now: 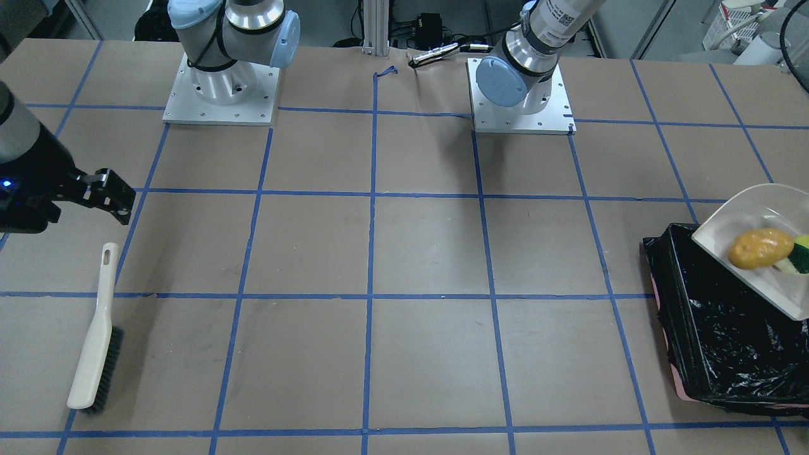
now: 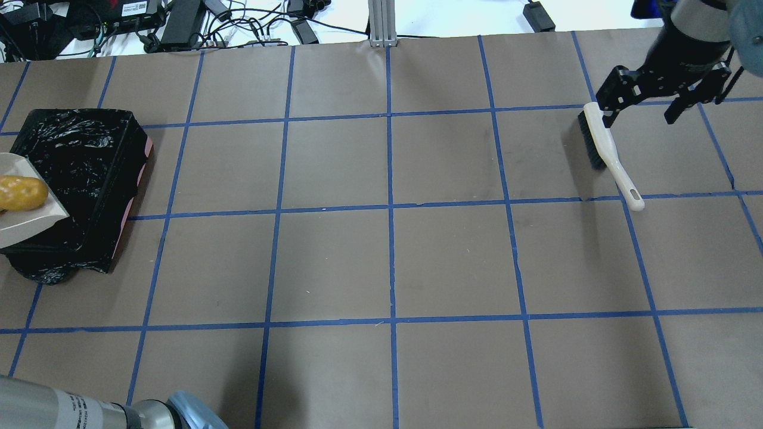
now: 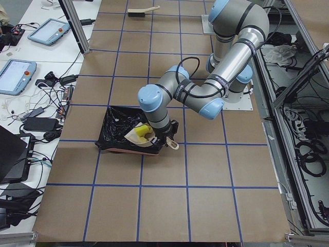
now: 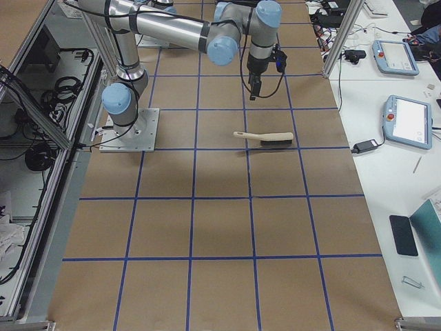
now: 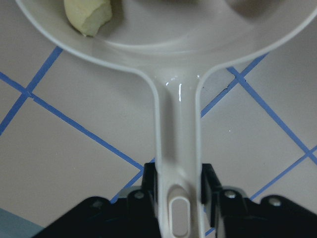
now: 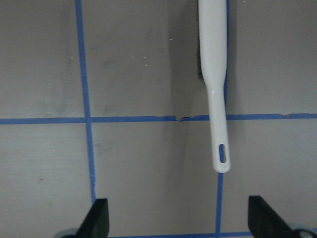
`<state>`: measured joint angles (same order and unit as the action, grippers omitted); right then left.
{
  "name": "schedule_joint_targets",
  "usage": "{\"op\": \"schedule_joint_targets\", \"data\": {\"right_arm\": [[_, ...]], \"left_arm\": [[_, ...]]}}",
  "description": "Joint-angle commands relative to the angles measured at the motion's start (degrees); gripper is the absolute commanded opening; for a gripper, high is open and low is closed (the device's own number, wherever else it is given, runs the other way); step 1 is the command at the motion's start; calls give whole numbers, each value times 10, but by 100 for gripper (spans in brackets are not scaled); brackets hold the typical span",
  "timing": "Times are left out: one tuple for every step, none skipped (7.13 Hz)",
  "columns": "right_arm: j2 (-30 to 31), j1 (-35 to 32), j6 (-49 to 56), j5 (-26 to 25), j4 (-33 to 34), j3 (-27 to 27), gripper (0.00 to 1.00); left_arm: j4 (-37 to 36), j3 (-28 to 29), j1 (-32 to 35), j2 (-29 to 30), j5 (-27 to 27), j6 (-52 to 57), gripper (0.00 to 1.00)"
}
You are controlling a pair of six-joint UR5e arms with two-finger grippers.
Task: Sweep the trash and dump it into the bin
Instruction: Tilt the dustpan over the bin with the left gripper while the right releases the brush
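My left gripper [image 5: 178,187] is shut on the handle of a beige dustpan [image 1: 752,265] and holds it tilted over the bin [image 1: 720,341], a box lined with black plastic. In the pan lie the brown-yellow potato-like lump [image 1: 760,248], the yellow-green sponge [image 1: 801,256] and a pale foam scrap [image 5: 91,17]. The bin [image 2: 89,155], pan [image 2: 27,226] and lump [image 2: 21,192] also show in the overhead view. My right gripper [image 2: 645,108] is open and empty, above the table just beyond the brush [image 2: 605,149]. In the right wrist view its fingers [image 6: 99,218] straddle bare table below the brush handle [image 6: 214,99].
The white brush with dark bristles [image 1: 95,335] lies flat on the brown table with its blue tape grid [image 1: 373,297]. The two arm bases [image 1: 221,95] stand at the robot's side. Cables and tablets lie beyond the table's edge [image 3: 31,77].
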<state>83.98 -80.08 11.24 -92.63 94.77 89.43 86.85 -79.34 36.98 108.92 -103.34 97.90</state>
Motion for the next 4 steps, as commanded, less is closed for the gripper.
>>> {"op": "schedule_joint_targets", "data": {"right_arm": [[27,-88,-25,11,-5,0,100],[26,-91,-25,12,-5,0,100],[28,-96,-25,23,-7,0,100],[50,-97,-19,20,-16,0,100]], "left_arm": [[30,1,0,-10,-5,-23,0],[45,-1,0,-11,-5,-30,0],[47,-3,0,-6,-7,-29,0],[59,-2,0,-10,-13,-29,0]]}}
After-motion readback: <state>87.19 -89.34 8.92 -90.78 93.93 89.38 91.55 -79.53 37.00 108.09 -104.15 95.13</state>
